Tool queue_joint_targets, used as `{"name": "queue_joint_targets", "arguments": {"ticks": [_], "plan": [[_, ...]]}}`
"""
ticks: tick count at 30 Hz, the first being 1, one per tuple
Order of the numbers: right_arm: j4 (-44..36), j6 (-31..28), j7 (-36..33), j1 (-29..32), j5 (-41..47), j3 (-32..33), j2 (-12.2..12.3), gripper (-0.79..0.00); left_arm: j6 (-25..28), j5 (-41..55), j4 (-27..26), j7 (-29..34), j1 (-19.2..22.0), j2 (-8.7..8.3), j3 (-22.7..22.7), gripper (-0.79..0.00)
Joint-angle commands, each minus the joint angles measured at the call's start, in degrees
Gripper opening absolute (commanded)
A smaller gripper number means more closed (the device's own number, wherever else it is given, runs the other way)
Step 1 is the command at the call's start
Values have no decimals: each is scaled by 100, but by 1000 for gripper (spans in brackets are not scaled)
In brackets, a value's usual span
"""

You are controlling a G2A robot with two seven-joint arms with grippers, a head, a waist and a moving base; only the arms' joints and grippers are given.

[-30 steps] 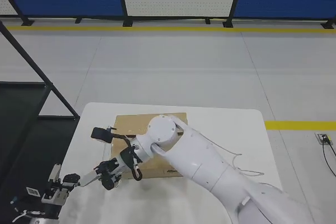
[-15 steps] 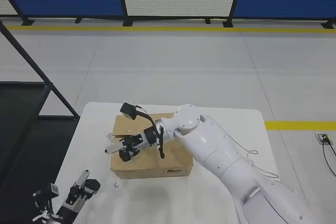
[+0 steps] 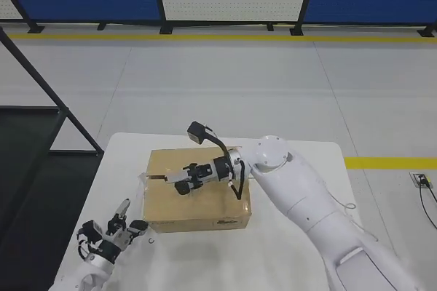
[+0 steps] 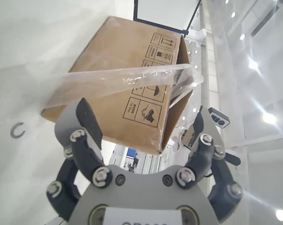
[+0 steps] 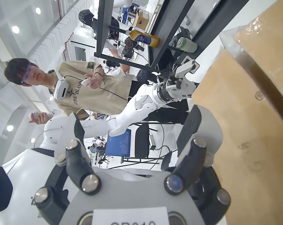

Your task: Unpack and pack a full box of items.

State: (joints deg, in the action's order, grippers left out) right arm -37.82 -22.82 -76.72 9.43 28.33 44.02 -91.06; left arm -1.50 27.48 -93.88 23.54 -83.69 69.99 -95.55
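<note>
While the box [image 3: 204, 207] rests on the table [image 3: 127, 167], handling symbols [image 4: 159, 54] on its side, left jaws apart, right jaws apart.

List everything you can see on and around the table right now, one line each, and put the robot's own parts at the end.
brown cardboard box: one, brown, middle of the table, flaps slightly raised.
clear tape strip: one, transparent, running from the box's top edge across its printed side.
small grey C-shaped ring: one, grey, on the table beside the box.
white table: one, white, under the box.
left hand: one, grey and black, low beside the box, open.
right hand: one, grey and black, over the box top, open.
</note>
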Motion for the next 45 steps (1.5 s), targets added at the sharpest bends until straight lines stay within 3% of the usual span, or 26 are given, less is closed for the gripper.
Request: {"name": "queue_joint_targets", "arguments": {"ticks": [1,14,24,33,39,45], "plan": [[-244,104,36,113,-106,106,86,0,-95,61,72,-104,136,4,10,0],[-1683,765,220,886,-664,763,527,0,-841,466,564,-784,1226,-19,-240,0],[-2098,1014,311,1165,-814,999,665,0,-909,756,793,-867,1269,-23,-335,0],[-2060,1077,336,1095,-821,934,654,0,-748,290,104,-357,415,-62,-282,0],[-2003,1201,595,1021,-1108,874,655,0,-337,551,-220,-900,-21,-9,-354,0],[-1899,1641,1318,1076,-1406,893,666,0,306,469,-654,-1432,-462,42,-442,0]]}}
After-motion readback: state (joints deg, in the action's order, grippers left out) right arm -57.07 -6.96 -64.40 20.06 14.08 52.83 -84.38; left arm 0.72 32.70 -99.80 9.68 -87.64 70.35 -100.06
